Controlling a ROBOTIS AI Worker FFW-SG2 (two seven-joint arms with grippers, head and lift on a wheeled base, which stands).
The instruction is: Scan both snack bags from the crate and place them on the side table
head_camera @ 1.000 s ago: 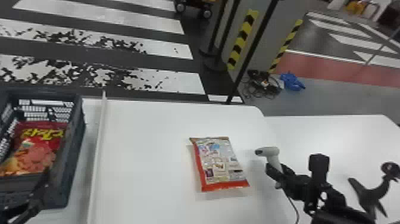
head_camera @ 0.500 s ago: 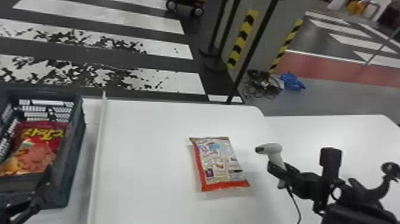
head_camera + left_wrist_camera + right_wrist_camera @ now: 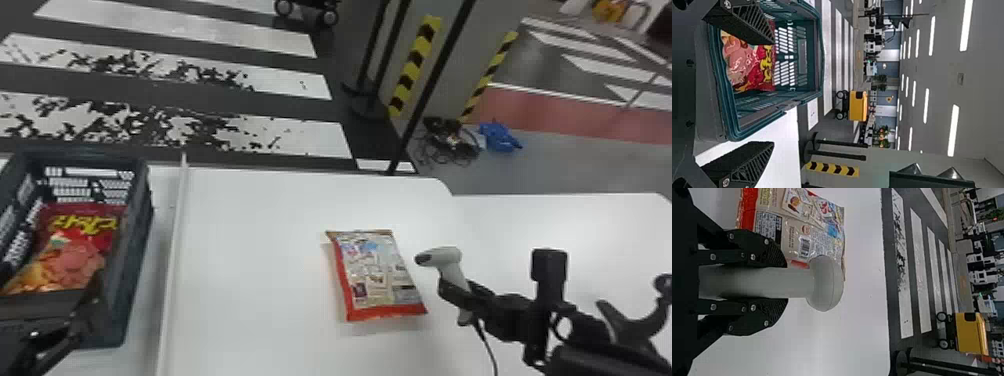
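Note:
My right gripper (image 3: 457, 295) is shut on the grey-white scanner (image 3: 445, 257), held upright just right of a snack bag (image 3: 375, 272) lying back side up on the white table. In the right wrist view, the right gripper (image 3: 785, 283) clasps the handle of the scanner (image 3: 826, 283), with the bag (image 3: 801, 231) beside its head. The other snack bag (image 3: 82, 240), red with yellow lettering, rests in the dark crate (image 3: 135, 280). My left gripper (image 3: 87, 305) is at the crate's near right corner; in the left wrist view, the left gripper (image 3: 773, 92) stands open before the crate (image 3: 809, 58).
A raised white strip (image 3: 172, 270) runs between crate and bag. Another white table (image 3: 600, 220) adjoins at the right. The scanner's cable (image 3: 487, 345) trails toward the near edge. Beyond the tables stand dark posts (image 3: 425, 95) and a yellow cart (image 3: 858, 105).
The right gripper and scanner swung slightly right, then back left toward the bag, with the wrist turning. My left gripper has held still at the crate. Both bags have stayed put.

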